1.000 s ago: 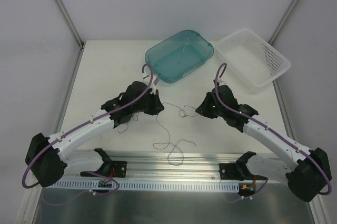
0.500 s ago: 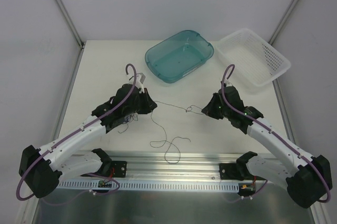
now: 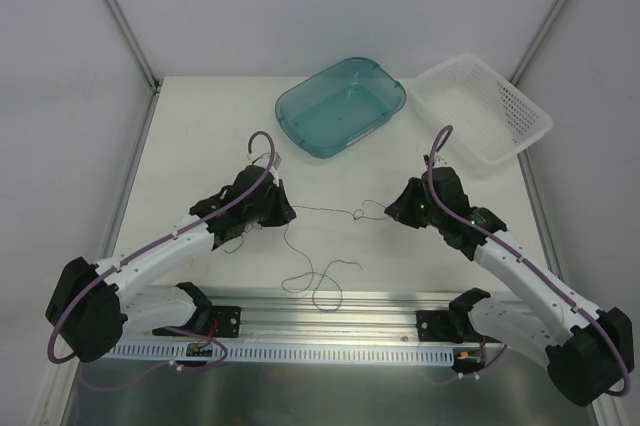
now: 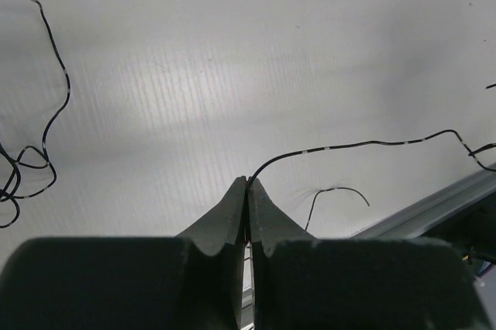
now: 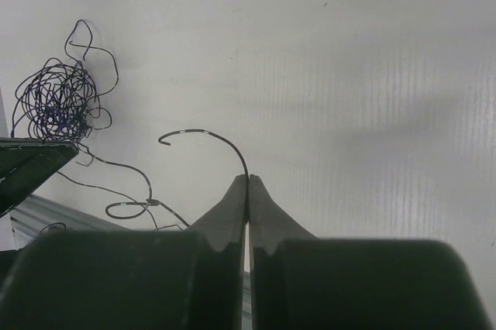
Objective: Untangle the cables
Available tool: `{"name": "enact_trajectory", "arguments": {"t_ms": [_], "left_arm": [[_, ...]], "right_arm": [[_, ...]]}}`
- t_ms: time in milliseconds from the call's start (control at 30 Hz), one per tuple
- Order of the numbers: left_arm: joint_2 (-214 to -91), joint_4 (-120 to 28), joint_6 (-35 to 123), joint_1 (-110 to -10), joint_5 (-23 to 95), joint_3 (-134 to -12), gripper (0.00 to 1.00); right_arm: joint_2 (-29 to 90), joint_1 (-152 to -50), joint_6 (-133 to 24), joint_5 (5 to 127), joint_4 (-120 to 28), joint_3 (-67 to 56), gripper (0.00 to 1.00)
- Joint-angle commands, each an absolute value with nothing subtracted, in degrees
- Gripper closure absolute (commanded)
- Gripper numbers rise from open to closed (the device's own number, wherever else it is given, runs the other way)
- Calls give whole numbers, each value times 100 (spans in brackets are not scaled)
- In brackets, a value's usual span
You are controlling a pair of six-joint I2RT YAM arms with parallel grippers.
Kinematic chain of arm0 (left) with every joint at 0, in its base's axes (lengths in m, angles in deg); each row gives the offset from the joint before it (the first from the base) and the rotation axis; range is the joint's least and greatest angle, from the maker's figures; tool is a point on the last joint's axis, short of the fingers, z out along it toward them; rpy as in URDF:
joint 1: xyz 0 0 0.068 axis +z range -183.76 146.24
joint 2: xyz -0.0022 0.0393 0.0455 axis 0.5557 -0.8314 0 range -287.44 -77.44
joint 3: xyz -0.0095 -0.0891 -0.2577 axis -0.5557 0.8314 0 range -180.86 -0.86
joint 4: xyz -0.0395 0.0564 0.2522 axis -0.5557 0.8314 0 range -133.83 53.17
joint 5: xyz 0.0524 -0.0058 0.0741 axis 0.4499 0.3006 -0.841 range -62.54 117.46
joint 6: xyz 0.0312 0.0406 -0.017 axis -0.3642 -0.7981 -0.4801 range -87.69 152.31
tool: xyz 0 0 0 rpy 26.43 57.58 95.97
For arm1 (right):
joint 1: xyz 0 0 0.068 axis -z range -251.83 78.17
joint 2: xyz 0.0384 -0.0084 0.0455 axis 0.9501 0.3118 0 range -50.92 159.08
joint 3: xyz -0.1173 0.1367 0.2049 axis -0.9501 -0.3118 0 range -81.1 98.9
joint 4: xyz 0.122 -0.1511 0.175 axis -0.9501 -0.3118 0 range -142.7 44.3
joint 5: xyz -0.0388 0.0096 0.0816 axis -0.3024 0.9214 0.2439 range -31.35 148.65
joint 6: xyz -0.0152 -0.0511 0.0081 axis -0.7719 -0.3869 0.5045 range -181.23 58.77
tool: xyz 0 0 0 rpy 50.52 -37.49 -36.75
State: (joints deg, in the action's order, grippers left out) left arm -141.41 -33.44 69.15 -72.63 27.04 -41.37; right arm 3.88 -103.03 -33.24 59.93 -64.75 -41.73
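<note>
In front of the teal tub [image 3: 340, 106], left gripper [image 4: 248, 183] and right gripper [image 5: 248, 179] each pinched the cable [image 3: 325, 211] stretched between them; one bunch [image 5: 58, 101] was not yet undone.

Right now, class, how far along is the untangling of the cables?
Done: one strand is stretched out between the claws. In hand: the left claw and right claw are each shut on it. Remaining: a small knotted loop along it and a tangled bunch near the left claw.
</note>
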Motion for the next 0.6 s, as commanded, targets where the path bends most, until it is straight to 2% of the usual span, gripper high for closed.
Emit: {"name": "enact_trajectory", "arguments": {"t_ms": [0, 100, 200, 233, 300, 333, 367, 467, 567], "left_arm": [[-14143, -3398, 6905, -7199, 2683, -4067, 99], [-14353, -3521, 6669, -7199, 3166, -4190, 92], [-14564, -3776, 6370, -7277, 3983, -4269, 76], [-14582, -3811, 6282, -7321, 4220, -4296, 64], [-14573, -3908, 6072, -7392, 4424, -4366, 49], [-14521, -3934, 6001, -7453, 4616, -4384, 33], [-14486, -3987, 5939, -7480, 4697, -4436, 28], [-14389, -4031, 5684, -7655, 4986, -4559, 17], [-14284, -4066, 5385, -7883, 5005, -4638, 16]], "right_arm": [[137, -10277, -3512, 5716, -6565, -4067, 99], [102, -10286, -3556, 6004, -6329, -4137, 99], [172, -10364, -3740, 6234, -6135, -4085, 99], [207, -10400, -3802, 6234, -6161, -4050, 99], [277, -10505, -3925, 6208, -6205, -3901, 99], [304, -10549, -4004, 6130, -6283, -3857, 99], [313, -10575, -4013, 6103, -6302, -3830, 99], [357, -10672, -4066, 6006, -6381, -3734, 99], [418, -10716, -4066, 5953, -6486, -3637, 99]]}}
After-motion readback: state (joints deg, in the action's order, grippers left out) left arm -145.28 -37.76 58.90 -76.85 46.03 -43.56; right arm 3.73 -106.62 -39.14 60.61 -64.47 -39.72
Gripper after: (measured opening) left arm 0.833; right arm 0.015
